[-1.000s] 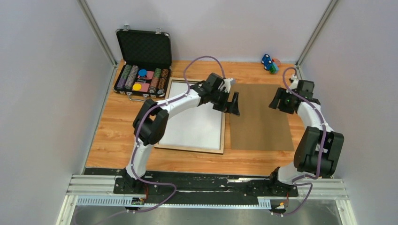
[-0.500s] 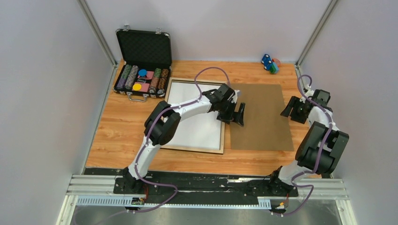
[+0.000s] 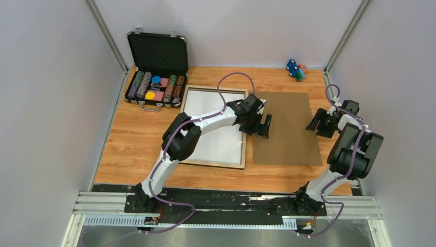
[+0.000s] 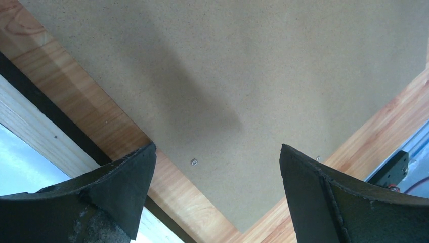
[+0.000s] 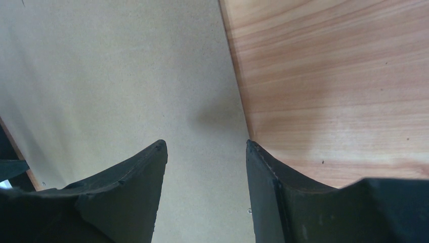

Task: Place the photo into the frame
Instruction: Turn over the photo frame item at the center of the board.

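Jaws are hanging empty over the board (image 3: 285,128), wide apart on our left gripper (image 3: 261,125) and partly apart on our right gripper (image 3: 320,126), while we are judging that board, lying flat just right of the frame, probably fairly stiff.

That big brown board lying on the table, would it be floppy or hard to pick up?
The brown board looks thin and matte, like pressed fibre, so it is probably light, fairly stiff and not slippery. Being so wide, it may sag slightly if lifted by one edge. It lies flat on the table, so getting a finger under it looks awkward.
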You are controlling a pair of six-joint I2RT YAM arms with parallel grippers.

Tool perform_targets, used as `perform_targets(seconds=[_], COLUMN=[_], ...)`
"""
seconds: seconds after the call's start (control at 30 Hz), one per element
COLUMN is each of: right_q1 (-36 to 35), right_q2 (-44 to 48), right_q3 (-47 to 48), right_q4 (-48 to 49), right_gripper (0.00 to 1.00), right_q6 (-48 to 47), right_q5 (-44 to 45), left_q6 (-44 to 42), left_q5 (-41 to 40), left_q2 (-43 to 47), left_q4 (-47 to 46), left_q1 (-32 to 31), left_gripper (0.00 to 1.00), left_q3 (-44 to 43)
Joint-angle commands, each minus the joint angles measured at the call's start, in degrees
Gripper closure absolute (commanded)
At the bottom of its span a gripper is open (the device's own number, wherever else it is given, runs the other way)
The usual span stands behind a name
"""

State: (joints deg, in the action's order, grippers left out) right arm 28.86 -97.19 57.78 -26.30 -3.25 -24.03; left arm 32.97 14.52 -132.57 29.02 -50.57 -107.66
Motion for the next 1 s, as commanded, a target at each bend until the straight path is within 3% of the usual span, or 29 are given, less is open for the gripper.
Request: perform_targets(seconds=[0.0,0.57,0.97], right_q1=[0.58,2.43,1.41], right_q2=[-1.82,-8.09,-12.36], right_q3=[3.61,9.01,11.58], right_q4=[2.56,2.36,-4.59], right_gripper=[0.43,0.43,0.46], right_q6=[-1.60,-7.74,-10.54], right_q5=[-0.77,-3.70,-13.74], left_q6=[0.58,-0.10,1.34], left_q5=[-3.02,-3.44,0.37], left_q2=[-2.82,-4.31,-6.75], left_q4=[2.54,0.73,0.00], left_q1=[-0.53,-1.09,-1.03], left_gripper=[0.00,0.00,0.00], left_q3=[-1.00,1.18,0.78])
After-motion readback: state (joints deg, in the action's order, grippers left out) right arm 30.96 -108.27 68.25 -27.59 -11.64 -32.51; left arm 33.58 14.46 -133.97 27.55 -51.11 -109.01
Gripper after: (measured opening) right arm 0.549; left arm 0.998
